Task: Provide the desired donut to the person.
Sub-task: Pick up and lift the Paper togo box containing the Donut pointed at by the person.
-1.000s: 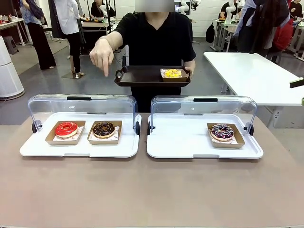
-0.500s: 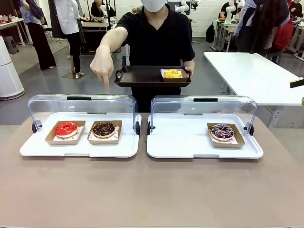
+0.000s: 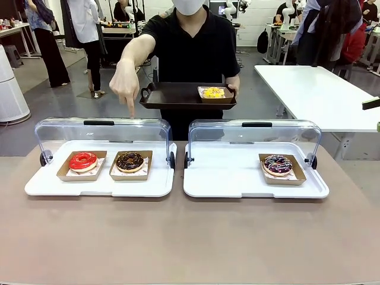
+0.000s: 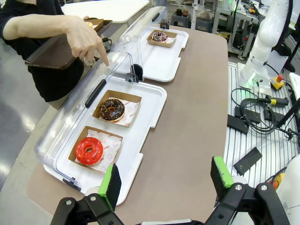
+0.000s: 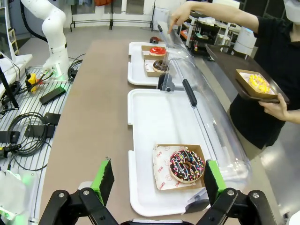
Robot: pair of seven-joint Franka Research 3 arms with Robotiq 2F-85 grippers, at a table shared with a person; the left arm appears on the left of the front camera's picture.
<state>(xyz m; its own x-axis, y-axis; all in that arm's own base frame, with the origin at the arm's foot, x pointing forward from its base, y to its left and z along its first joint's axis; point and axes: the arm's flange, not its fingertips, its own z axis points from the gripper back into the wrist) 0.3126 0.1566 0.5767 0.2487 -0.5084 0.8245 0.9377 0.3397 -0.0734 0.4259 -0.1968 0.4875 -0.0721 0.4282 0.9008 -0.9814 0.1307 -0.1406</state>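
Pointing a hand [image 3: 126, 80] from the far side at the chocolate donut [image 3: 129, 161], lying untouched in the left case [image 3: 101, 189]. Waiting with left gripper [image 4: 166, 177] and right gripper [image 5: 157, 180] wide, empty. Yet to pick and deliver.

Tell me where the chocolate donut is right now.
In the front view the chocolate donut sits on the left white display tray, just right of the red donut, on this side of the person's pointing hand.
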